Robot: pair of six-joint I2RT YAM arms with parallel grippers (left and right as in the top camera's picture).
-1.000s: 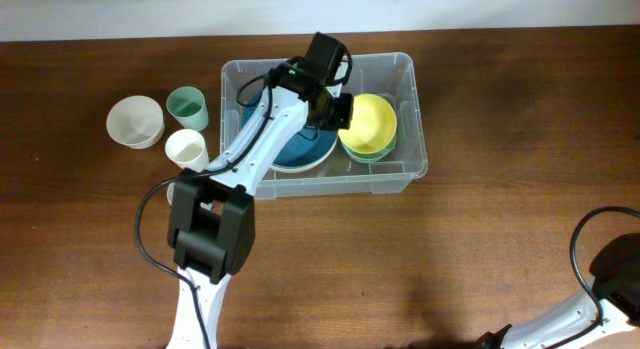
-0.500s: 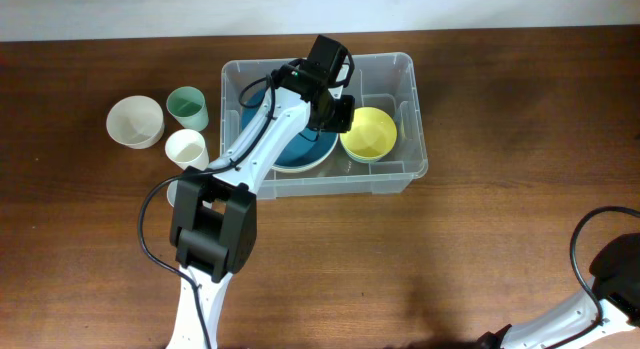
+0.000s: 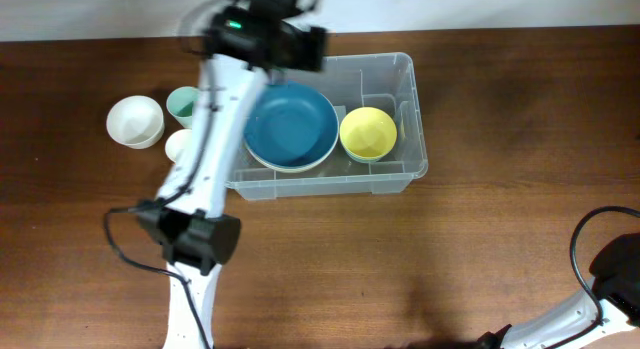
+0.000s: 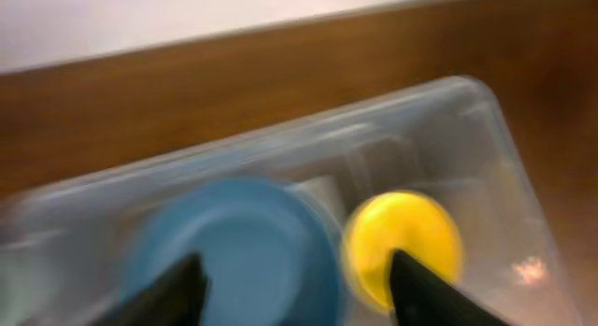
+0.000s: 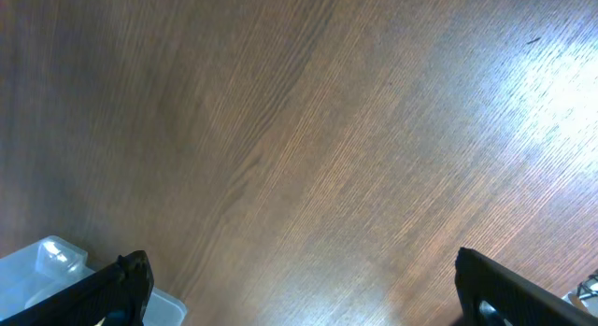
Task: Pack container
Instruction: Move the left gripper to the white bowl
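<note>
The clear container (image 3: 413, 107) stands at the back middle of the table. A blue bowl (image 3: 290, 127) lies in its left half and a yellow bowl (image 3: 368, 132) in its right half. My left gripper (image 3: 298, 45), blurred by motion, hovers above the container's back left corner. In the left wrist view the left gripper (image 4: 299, 293) is open with nothing in it, high over the blue bowl (image 4: 234, 261) and the yellow bowl (image 4: 406, 223). My right gripper (image 5: 322, 293) is wide open over bare wood, with a corner of the container (image 5: 42, 261) at its left.
Left of the container stand a large white cup (image 3: 135, 121), a green cup (image 3: 182, 103) and a small white cup (image 3: 178, 145) partly behind the left arm. The right arm's base (image 3: 612, 274) sits at the lower right corner.
The left gripper has opened and let go of the yellow bowl, which now lies flat in the container. The gripper has risen and swung back to the left. The right arm is still.
</note>
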